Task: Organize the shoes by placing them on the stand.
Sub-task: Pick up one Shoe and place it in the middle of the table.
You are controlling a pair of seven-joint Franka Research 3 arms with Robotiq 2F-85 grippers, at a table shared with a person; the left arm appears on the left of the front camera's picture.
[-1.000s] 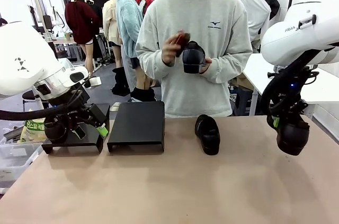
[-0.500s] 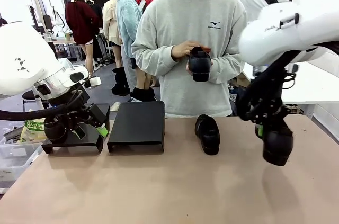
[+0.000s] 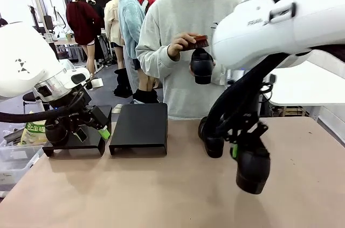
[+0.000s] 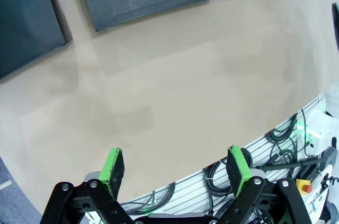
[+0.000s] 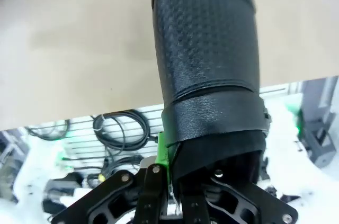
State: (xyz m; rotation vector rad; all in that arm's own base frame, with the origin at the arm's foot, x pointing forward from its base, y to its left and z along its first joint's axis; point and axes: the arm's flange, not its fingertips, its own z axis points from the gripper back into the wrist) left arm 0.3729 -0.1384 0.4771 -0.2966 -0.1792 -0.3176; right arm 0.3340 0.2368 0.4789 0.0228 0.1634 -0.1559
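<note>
Tan table (image 3: 161,201): over its middle the right gripper (image 5: 166,154) clenches a black shoe (image 3: 252,171); the left gripper (image 4: 176,167) gapes wide by two black stands (image 3: 139,125) at the far-left edge.

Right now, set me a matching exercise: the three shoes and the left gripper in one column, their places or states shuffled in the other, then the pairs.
Column one
1. shoe nearest the camera
2. shoe near the black stand
3. shoe farthest back
4. left gripper

Column two
a. open, holding nothing
b. in the person's hands
c. lying on the table
d. clamped in the right gripper, above the table

Pairs: 1-d, 2-c, 3-b, 4-a
</note>
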